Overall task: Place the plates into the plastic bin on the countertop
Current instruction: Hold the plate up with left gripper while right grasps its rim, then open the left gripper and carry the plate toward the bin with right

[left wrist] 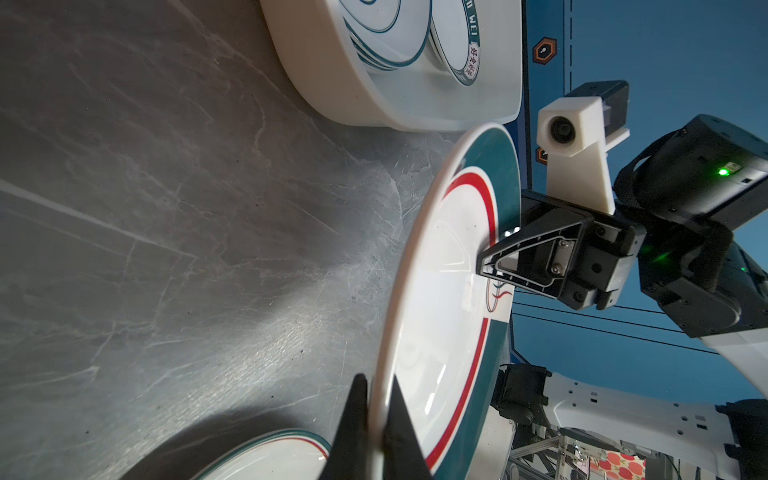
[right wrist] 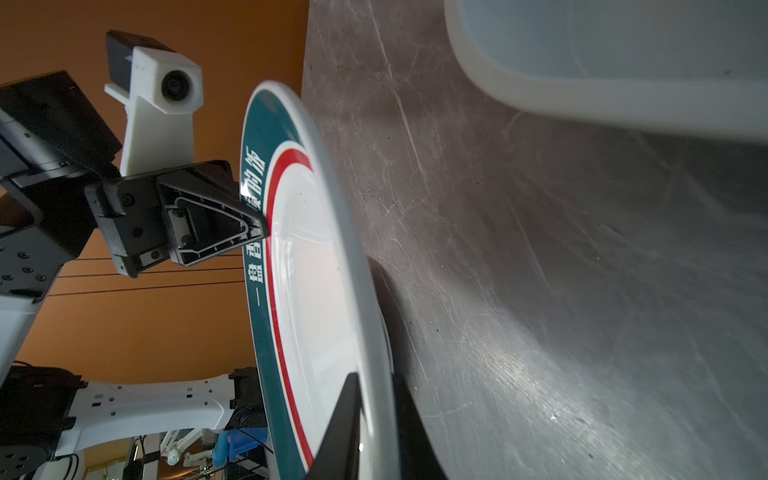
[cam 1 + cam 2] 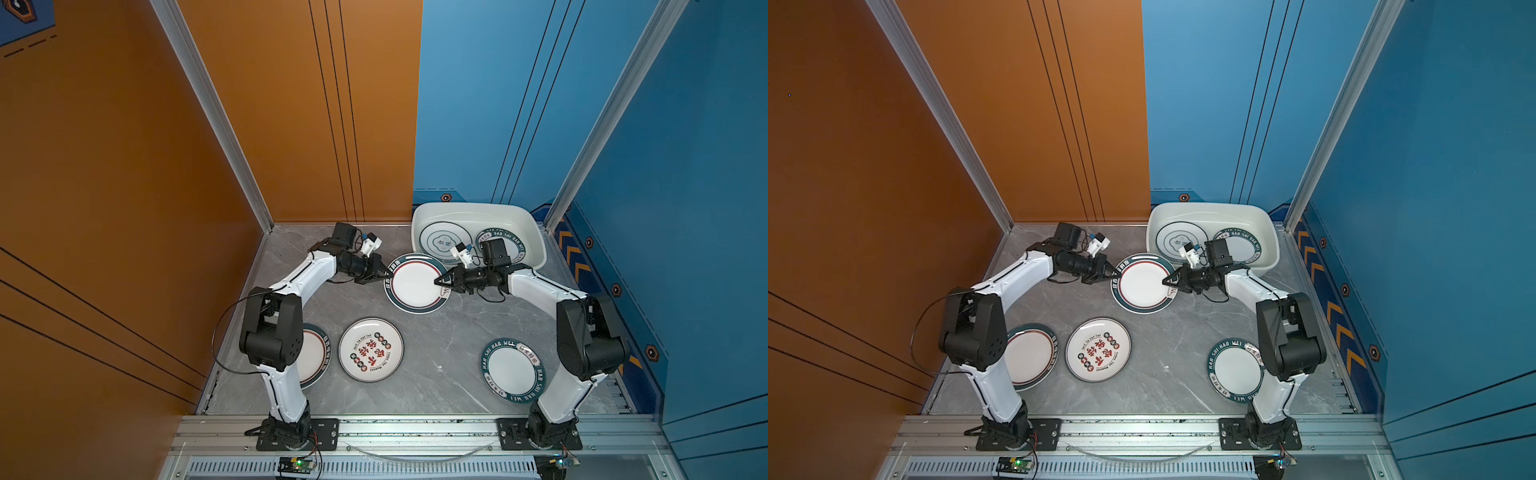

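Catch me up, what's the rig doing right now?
The left arm and right arm each have jaws shut on opposite rims of one green-and-red-rimmed plate, just in front of the plastic bin. At least two plates already sit in the bin. Three more plates lie on the countertop.

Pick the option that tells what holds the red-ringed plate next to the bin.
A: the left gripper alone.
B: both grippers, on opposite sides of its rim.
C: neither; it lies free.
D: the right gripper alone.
B: the left gripper and the right gripper each pinch the rim of the red-ringed plate from opposite sides, as both wrist views show.
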Controlling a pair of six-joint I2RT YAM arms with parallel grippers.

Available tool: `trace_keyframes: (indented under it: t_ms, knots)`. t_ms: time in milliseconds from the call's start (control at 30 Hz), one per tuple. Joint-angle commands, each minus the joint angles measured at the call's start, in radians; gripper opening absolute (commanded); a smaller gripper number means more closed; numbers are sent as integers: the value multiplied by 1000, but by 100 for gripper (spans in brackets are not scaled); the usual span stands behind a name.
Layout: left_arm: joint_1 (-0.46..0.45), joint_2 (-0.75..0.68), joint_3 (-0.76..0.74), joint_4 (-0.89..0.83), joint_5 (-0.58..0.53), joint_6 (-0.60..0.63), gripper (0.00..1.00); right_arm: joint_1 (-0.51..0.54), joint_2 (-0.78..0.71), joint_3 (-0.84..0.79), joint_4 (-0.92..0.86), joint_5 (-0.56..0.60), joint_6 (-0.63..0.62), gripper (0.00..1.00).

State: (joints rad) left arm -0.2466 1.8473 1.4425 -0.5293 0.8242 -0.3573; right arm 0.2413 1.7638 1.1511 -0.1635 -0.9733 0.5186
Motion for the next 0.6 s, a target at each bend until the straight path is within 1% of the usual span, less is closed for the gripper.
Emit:
trace_keyframes:
  t_ms: [0, 67, 100, 167, 200, 333, 433, 500, 567]
  knots:
    - [4, -40, 33, 23, -26, -28, 0, 23, 10, -11, 56, -42, 12, 9]
    - [4, -40, 35, 23, -32, -29, 0, 25, 7, -15, 62, -47, 17, 5]
    - [6, -41, 34, 23, -35, -31, 2, 24, 6, -15, 64, -48, 19, 3]
    - [6, -45, 32, 23, -42, -31, 8, 24, 2, -15, 64, -50, 21, 0]
    - [6, -46, 29, 23, -46, -31, 12, 24, 0, -14, 63, -50, 21, 0]
    - [7, -65, 16, 24, -64, -25, 36, 20, -6, -1, 51, -37, 23, 0]
    - [9, -80, 4, 24, -67, -16, 51, 6, -7, 24, 29, -24, 23, 0]
    - [12, -94, -10, 23, -73, -13, 65, -6, -5, 44, 8, -14, 21, 0]
    - [17, -118, -30, 23, -88, -8, 82, -27, 0, 88, -23, 2, 20, 0]
